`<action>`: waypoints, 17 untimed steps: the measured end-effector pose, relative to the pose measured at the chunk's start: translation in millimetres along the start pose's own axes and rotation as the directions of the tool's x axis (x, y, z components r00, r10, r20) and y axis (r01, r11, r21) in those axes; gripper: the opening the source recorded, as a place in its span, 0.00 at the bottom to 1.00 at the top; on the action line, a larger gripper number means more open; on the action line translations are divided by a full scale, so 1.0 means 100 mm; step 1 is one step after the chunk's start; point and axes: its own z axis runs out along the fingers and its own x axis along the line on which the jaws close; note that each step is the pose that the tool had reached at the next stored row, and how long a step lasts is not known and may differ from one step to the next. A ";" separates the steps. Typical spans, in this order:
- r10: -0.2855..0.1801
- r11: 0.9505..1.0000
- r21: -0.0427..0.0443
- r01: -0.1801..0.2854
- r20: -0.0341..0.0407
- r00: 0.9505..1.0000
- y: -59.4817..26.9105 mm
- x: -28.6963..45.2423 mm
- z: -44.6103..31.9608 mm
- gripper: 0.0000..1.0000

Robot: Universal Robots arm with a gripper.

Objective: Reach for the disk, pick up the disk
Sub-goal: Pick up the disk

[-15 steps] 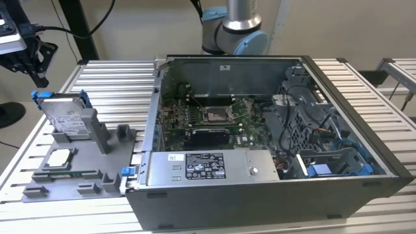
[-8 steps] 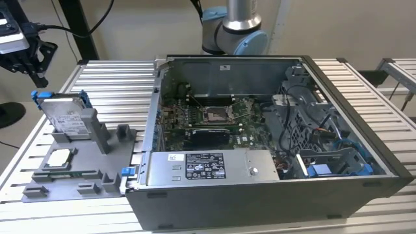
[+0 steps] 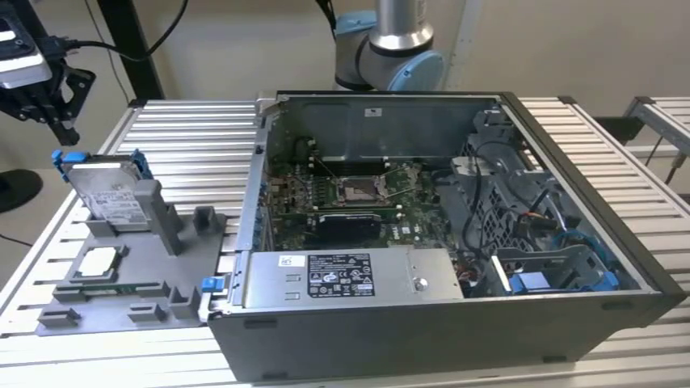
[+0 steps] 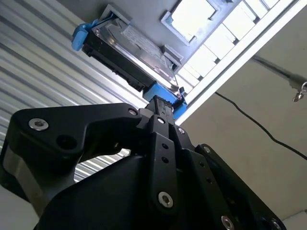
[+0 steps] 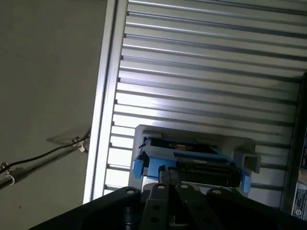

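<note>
The disk (image 3: 108, 194) is a silver-grey metal drive with a white label in a bright blue bracket. It stands tilted on edge in a grey fixture (image 3: 161, 279) at the exterior view's left. My gripper (image 3: 67, 133) hangs in the air above and slightly left of the disk's top blue corner, apart from it. Both wrist views look down past the black fingers. There the gripper (image 4: 158, 101) (image 5: 168, 171) points at the blue bracket edge of the disk (image 4: 129, 48) (image 5: 192, 160), and its fingers come together with nothing between them.
An open computer case (image 3: 431, 226) fills the middle and right of the slatted metal table (image 3: 183, 137). A large grey box with a sticker (image 3: 345, 275) sits at the case's front. A small square silver chip (image 3: 99, 263) lies on the fixture. The arm's base (image 3: 389, 48) stands behind the case.
</note>
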 end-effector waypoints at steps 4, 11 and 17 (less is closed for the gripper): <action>-0.007 1.000 0.000 0.007 0.000 1.000 0.000 0.000 0.000 0.00; -0.087 0.996 0.000 0.087 -0.002 0.996 0.000 0.003 0.000 0.00; -0.189 0.982 0.000 0.189 -0.005 0.982 0.000 0.003 0.000 0.00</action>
